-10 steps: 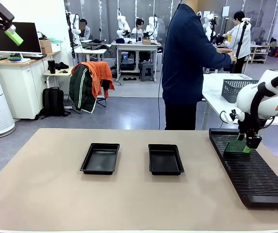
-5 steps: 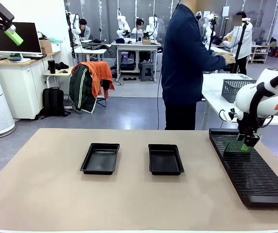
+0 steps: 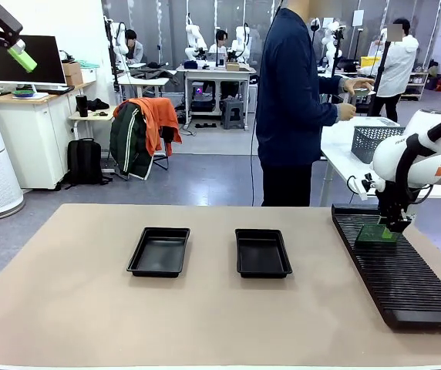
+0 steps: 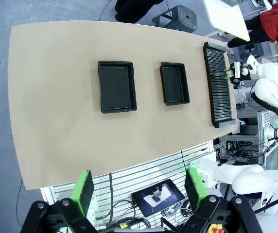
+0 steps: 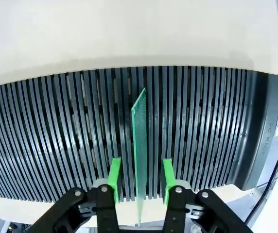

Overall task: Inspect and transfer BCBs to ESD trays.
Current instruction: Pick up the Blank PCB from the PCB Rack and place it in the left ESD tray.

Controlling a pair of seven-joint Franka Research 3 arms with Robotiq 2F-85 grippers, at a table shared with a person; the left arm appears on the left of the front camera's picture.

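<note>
Two ESD trays (image 4: 116, 86) beside ribbed rack (image 4: 220, 97)

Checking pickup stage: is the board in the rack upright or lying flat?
Upright: the BCB stands on edge in the rack, straddled by the right gripper.

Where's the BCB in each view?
Front: BCB at right, standing at the rack's far end.
Left wrist: upper right, a small green sliver near the rack's top end.
Right wrist: centre, upright on edge in a rack slot.
Shared landmark: the black slotted rack.
</note>
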